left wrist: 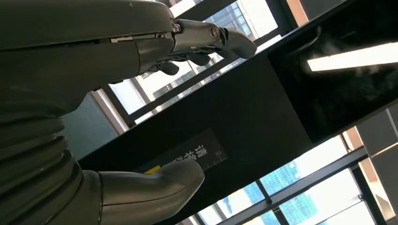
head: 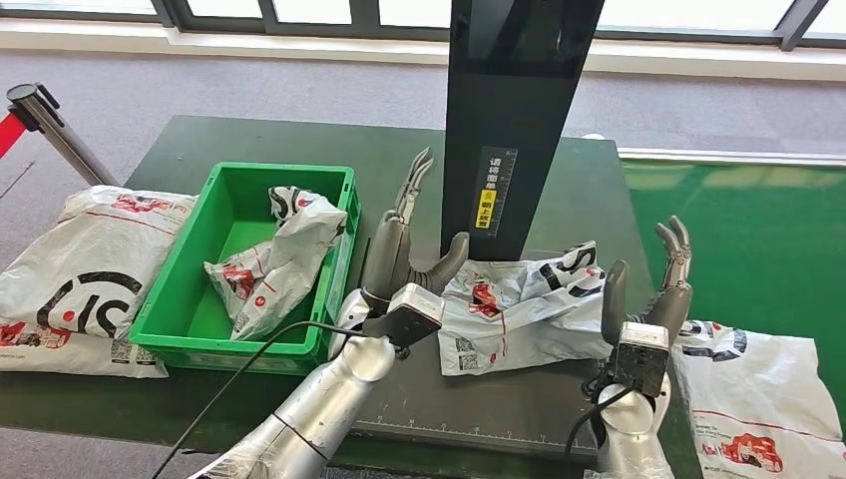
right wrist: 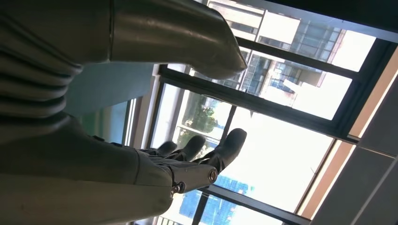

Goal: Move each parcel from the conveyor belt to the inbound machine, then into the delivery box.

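Note:
A white parcel (head: 519, 304) with red and black print lies on the dark platform of the inbound machine (head: 469, 399), at the foot of its black column (head: 514, 110). My left hand (head: 404, 244) stands upright just left of that parcel, fingers spread, holding nothing. My right hand (head: 653, 284) stands upright at the parcel's right edge, also empty. Another white parcel (head: 763, 384) lies on the green conveyor belt (head: 758, 225) to the right. One parcel lies in the green delivery box (head: 334, 269). Both wrist views show spread fingers (left wrist: 206, 40) (right wrist: 220, 150) against windows.
A large white parcel (head: 85, 269) lies on the dark green table (head: 190, 150) left of the box. A stanchion post (head: 45, 125) with a red strap stands at the far left. A black cable (head: 249, 364) runs along my left arm.

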